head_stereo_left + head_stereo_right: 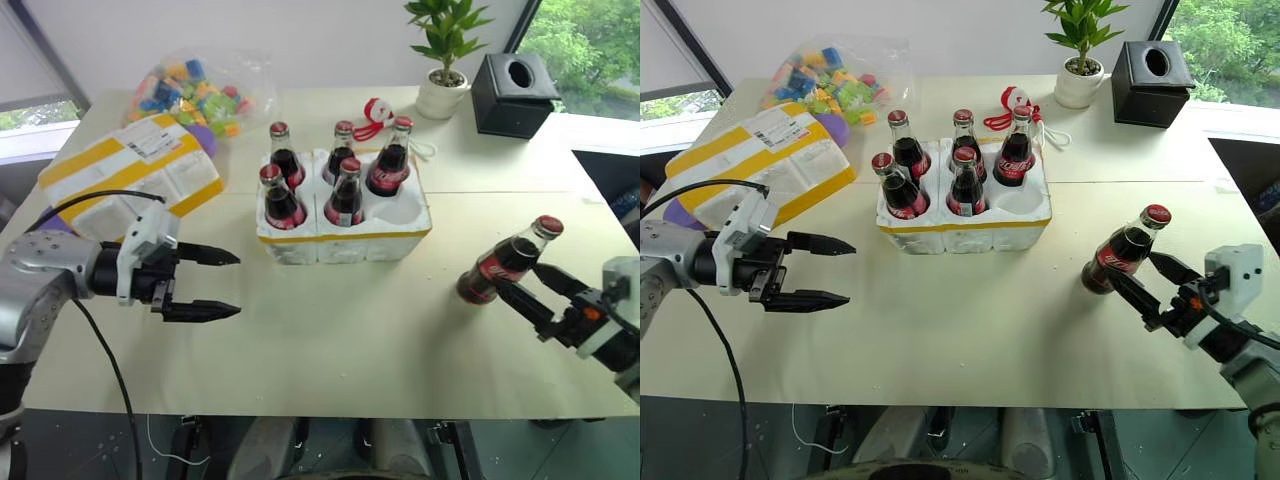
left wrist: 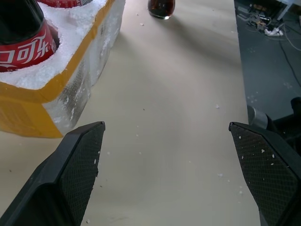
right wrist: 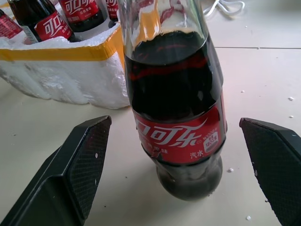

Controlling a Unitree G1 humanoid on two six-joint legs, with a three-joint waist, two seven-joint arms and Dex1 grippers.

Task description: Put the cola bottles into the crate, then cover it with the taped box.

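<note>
Right wrist view: cola bottle [image 3: 171,117], red Chinese-script label.

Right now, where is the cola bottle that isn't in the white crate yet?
The last cola bottle stands on the table on the robot's right, apart from the crate, with the open right gripper around its middle.

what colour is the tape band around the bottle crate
Yellow, running around the white crate; clearest in the left eye view.

Cola bottle [image 3: 175,127] standing on the table [image 3: 263,80], between two wide-apart black fingers [image 3: 70,174], not touching, foam crate [image 3: 66,75] with bottles behind
</note>
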